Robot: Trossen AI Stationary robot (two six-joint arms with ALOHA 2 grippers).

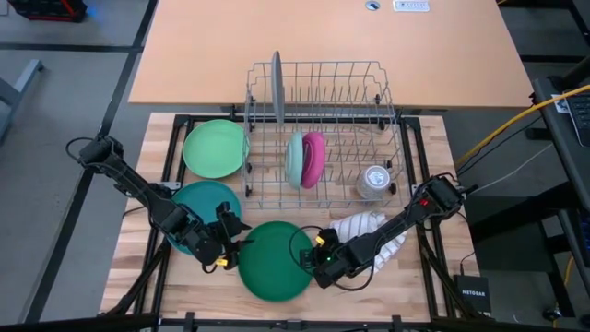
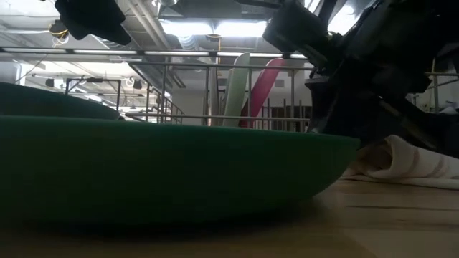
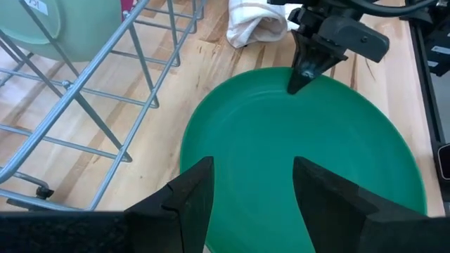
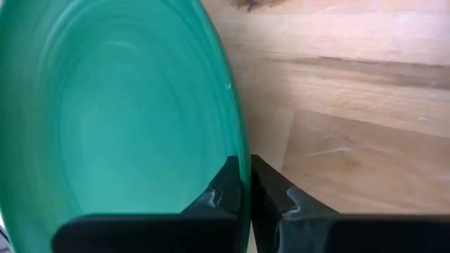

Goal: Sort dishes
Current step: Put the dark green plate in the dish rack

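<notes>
- High view: a dark green plate (image 1: 272,261) lies flat on the wooden tabletop (image 1: 138,277), near its front edge – round, plain, with a shallow raised rim. The right end effector (image 1: 318,261) sits at the plate's right rim, its fingers pressed together on that rim. The left end effector (image 1: 224,242) is just beside the plate's left rim, fingers spread, holding nothing.
- Also from above: a teal plate (image 1: 205,208) lies behind the left arm, a light green plate (image 1: 214,148) behind that, next to the wire dish rack (image 1: 323,138). In the rack stand a grey plate (image 1: 277,88), on edge, and a pale green dish (image 1: 294,159) touching a pink dish (image 1: 313,158); a clear glass cup (image 1: 374,181) sits in the rack's right part. A white cloth (image 1: 369,232) lies under the right arm.
- Low view: the dark green plate (image 2: 165,165) fills the foreground – a low, smooth, matte wall curving up from the tabletop. The pale green dish (image 2: 237,89) and the pink one (image 2: 264,89) stand upright behind it.
- Left wrist view: the left arm's fingers (image 3: 190,200) stand apart over the plate's near rim; at the far rim the right end effector (image 3: 304,77) pinches the edge.
- Right wrist view: the right arm's fingertips (image 4: 228,186) clamp the thin green rim (image 4: 235,105), one inside, one outside; faint concentric rings show in the plate's floor.
</notes>
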